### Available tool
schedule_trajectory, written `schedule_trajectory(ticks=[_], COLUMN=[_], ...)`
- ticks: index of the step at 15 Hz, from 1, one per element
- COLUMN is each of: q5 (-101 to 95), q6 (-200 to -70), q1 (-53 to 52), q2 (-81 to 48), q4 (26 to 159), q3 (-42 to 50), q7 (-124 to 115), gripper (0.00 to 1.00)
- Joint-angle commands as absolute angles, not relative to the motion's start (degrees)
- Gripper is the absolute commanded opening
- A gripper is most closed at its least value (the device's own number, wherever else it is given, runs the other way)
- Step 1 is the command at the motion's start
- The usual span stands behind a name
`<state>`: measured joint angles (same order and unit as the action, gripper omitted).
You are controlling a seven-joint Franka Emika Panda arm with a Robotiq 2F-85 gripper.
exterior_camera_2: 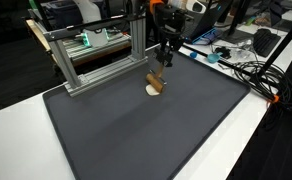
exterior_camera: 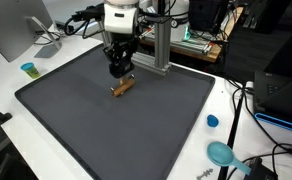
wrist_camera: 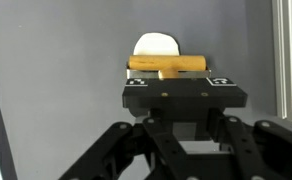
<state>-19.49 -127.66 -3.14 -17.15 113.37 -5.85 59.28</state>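
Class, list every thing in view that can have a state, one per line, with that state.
gripper: shut on the wooden tool.
wooden tool: gripped, handle upright, low over the mat.
mat: lying flat on the white table.
blue cup: upright, off the mat.

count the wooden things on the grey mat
0: the wooden stick is held in the gripper above the mat, toward its far side. The gripper could be hiding something small beneath it.
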Motion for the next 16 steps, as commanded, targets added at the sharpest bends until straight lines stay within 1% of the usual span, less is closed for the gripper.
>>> schedule_trajectory(ticks=[1,8,13,16], q5=[-21.9,-27.0,-28.5,-28.1], q6=[-126.3,-121.5,-118.2,-116.0], q1=[-3.4,-4.4,-4.1,-3.8], q2=[-19.9,-23.7,-27.0,-24.2], q4=[110.8,107.3,104.9,104.7], q3=[-4.4,-3.4,-3.2,-3.0], q7=[56.6,48.9,47.8,45.8], gripper=[0.21,0.21,0.21,0.21])
